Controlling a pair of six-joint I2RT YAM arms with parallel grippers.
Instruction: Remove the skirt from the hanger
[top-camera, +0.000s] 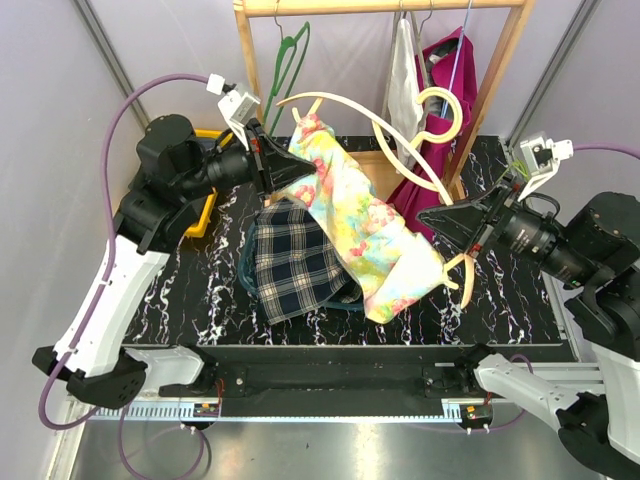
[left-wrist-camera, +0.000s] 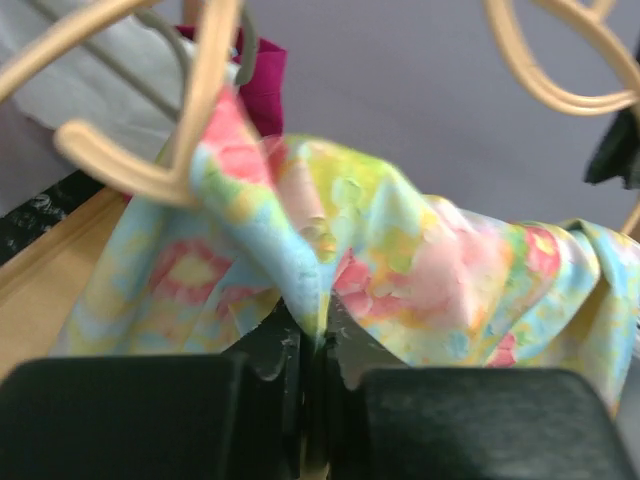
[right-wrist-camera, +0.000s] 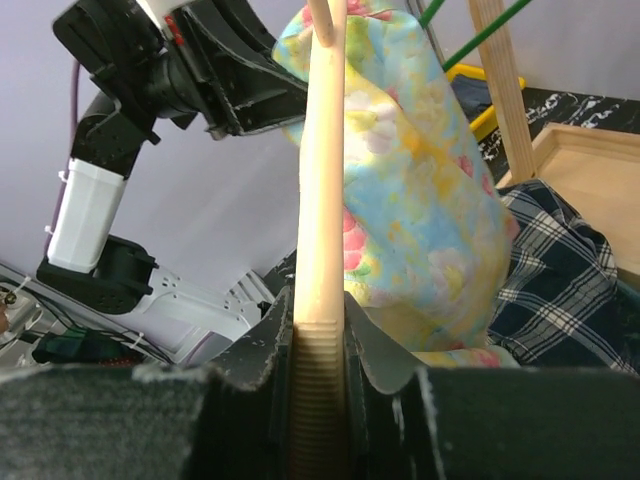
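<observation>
We find the floral skirt (top-camera: 350, 215) draped on the wooden hanger (right-wrist-camera: 322, 200), held above the desk (top-camera: 520, 300) and a plaid garment (top-camera: 295, 265). The left jaws are pinched on a fold near its top; the right jaws are clamped on the hanger's arm. We judge the fabric light, limp and liable to snag. A hold at the upper hem suits it.

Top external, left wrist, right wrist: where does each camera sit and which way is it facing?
Top external: above and behind the bases, looking down on the table and floral skirt; left arm and right arm show.
Left wrist: on the left arm, facing the skirt; left fingers shut on it.
Right wrist: on the right arm, facing the left arm; right fingers clamp the hanger.
Shared: both wrist views show skirt and hanger.
</observation>
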